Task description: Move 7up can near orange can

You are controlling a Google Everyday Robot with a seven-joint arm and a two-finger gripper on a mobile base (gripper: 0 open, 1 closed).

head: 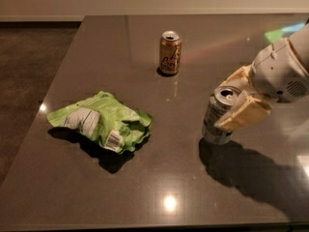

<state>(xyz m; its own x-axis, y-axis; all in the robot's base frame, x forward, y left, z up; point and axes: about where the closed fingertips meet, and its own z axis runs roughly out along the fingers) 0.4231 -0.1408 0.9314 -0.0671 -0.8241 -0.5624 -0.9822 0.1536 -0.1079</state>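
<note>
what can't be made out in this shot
All in the camera view:
The 7up can: its right side is covered by the fingers of the gripper, which is shut on it at the right of the table.
The arm: cut off by the right edge.
The orange can: script too blurred to read.
The green bag: crumpled, print too small to read.
</note>
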